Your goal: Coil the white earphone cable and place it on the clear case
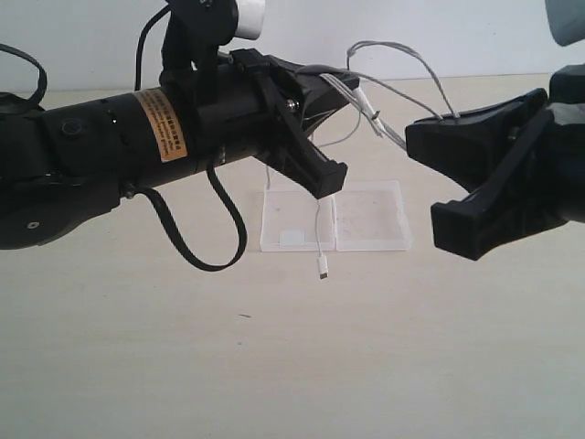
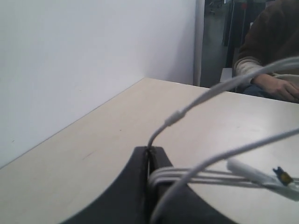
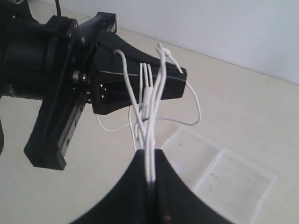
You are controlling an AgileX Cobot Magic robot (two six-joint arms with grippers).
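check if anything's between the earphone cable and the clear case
Nothing visible does. The white earphone cable hangs clamped between the left pincer and right pincer; the clear case lies open on the table below, only the cable's own plug dangling near it.

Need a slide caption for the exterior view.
Left gripper and right gripper pinch the white earphone cable over the clear case, plug dangling.

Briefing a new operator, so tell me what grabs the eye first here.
The white earphone cable is strung in mid-air between the left tool and the right tool, both shut on it. Its plug hangs down across the clear case in the exterior view; the case lies open on the table below.
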